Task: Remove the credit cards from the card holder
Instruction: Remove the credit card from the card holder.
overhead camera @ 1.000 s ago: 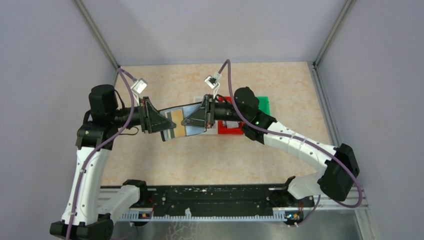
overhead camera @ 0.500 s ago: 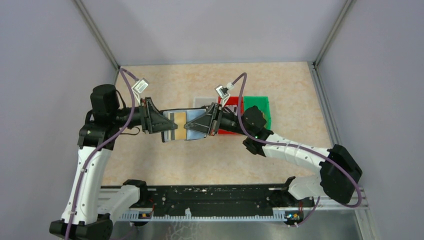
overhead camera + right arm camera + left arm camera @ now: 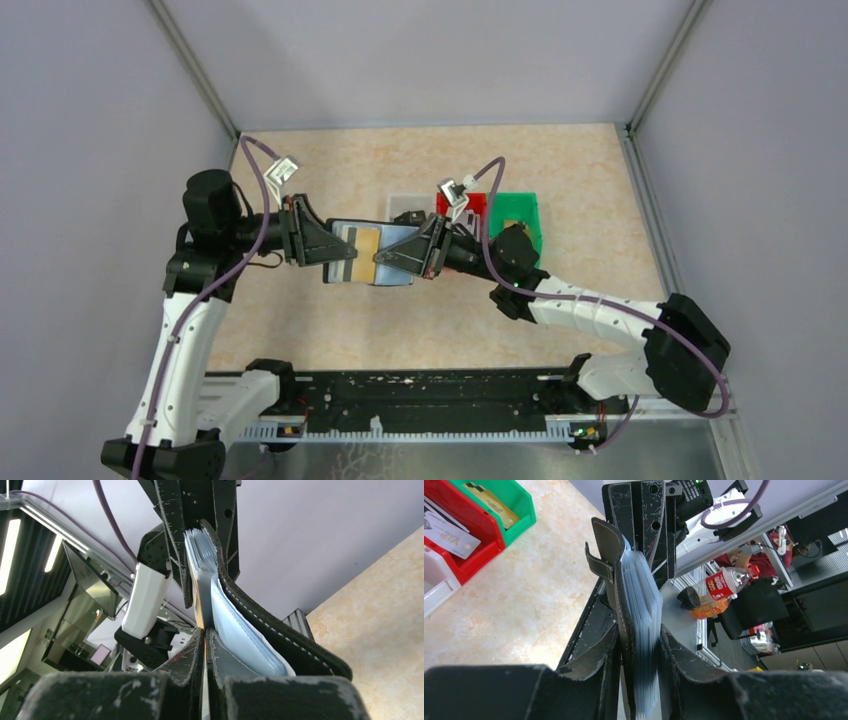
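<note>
Left gripper (image 3: 330, 250): jaws part-way apart and clamped across the left end of the small black folding leather card holder (image 3: 606, 535), holding it clear of the beige speckled table (image 3: 330, 160). In the left wrist view the holder is edge-on, its short snap-tab strap (image 3: 599, 566) hanging off the cover and its grey-blue inner slots fanned. In the top view a gold plastic credit card with a dark stripe (image 3: 366, 241) lies against the open slots, between the two grippers. Right gripper (image 3: 205, 645): jaws pressed fully together on a thin gold-tinted edge in the slot stack, apparently this card, with the stitched black cover bowing out just beside it. Behind and right of the holder, three plastic bins sit side by side on the table: clear-white bin (image 3: 400, 203), red bin (image 3: 479, 545) holding a grey-white card (image 3: 449, 532), and green bin (image 3: 530, 205) holding another gold card (image 3: 494, 505).
</note>
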### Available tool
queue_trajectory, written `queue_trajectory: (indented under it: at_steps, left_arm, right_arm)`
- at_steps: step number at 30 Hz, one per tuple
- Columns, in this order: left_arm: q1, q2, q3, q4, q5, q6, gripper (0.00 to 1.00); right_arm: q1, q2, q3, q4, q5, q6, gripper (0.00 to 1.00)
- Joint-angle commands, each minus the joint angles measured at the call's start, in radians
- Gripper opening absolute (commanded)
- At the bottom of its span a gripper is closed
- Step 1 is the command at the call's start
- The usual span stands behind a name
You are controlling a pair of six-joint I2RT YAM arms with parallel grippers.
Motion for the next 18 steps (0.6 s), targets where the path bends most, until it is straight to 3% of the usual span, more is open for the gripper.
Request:
queue_trajectory:
  at_steps: [1,7,13,18]
  left_arm:
    - [-0.006,-0.045,-0.024,0.214,0.103,-0.140,0.31]
    - [-0.006,-0.038,-0.008,0.166,0.056,-0.100,0.14]
    - [-0.006,-0.032,0.013,0.110,0.032,-0.053,0.05]
    - [-0.006,-0.039,0.009,0.095,0.027,-0.041,0.04]
  right_arm:
    - [0.011,-0.032,-0.022,0.013,0.015,-0.007,0.00]
    - [0.012,-0.062,-0.043,0.008,0.020,-0.010,0.00]
    - [0.017,-0.059,-0.025,-0.016,0.013,-0.021,0.00]
    - [0.016,-0.018,0.050,-0.020,-0.024,-0.028,0.31]
